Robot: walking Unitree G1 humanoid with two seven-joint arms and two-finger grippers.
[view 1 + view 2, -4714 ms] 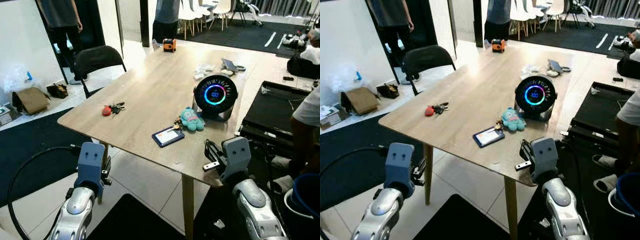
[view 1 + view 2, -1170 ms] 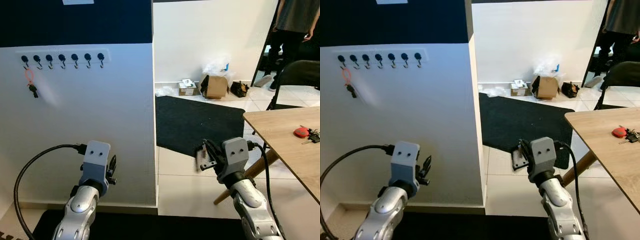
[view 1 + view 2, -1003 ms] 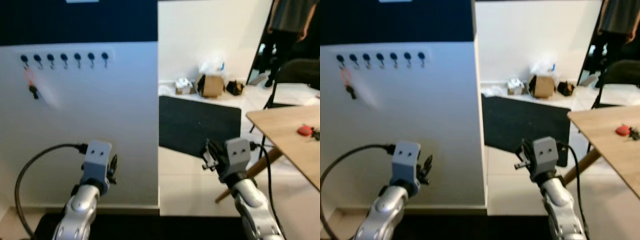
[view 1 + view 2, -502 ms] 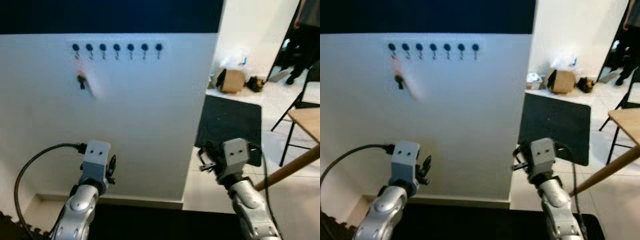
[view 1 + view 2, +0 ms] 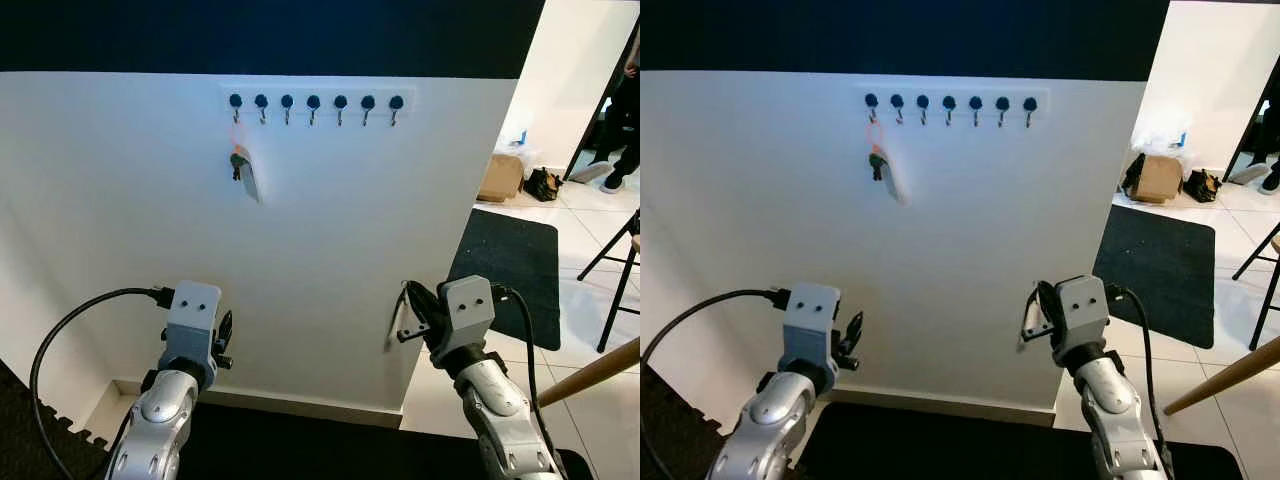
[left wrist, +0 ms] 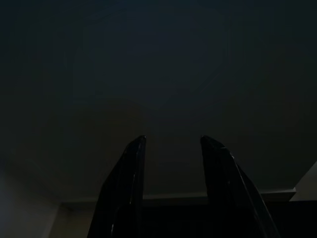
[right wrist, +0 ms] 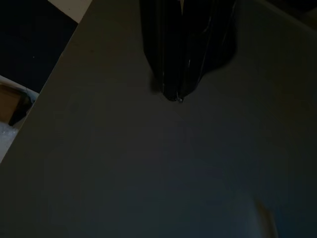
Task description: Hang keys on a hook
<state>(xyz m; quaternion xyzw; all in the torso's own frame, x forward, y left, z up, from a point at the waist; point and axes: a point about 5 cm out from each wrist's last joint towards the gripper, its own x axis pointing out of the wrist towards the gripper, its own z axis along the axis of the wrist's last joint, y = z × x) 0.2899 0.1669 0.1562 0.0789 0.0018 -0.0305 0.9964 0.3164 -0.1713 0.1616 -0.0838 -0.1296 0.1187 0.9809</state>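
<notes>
A white rack with several black hooks (image 5: 314,101) is fixed high on the white wall in front of me. From its leftmost hook hangs a bunch of keys on an orange ring (image 5: 241,165). My left gripper (image 5: 225,340) is held low at the left, far below the rack; in the left wrist view its fingers (image 6: 130,178) stand apart with nothing between them. My right gripper (image 5: 405,320) is low at the right, close to the wall; its fingers (image 7: 171,59) are pressed together, and a small metal thing shows at their tips.
The wall ends at the right, where a tiled floor opens with a black mat (image 5: 510,270), a cardboard box (image 5: 497,180), a chair's legs (image 5: 620,290) and a wooden table leg (image 5: 590,372). A person's legs (image 5: 625,130) stand at the far right. Dark matting (image 5: 300,450) lies under me.
The whole view has swung, so the hook rack and hanging keys now sit nearer the middle. Both grippers keep the same pose in front of me.
</notes>
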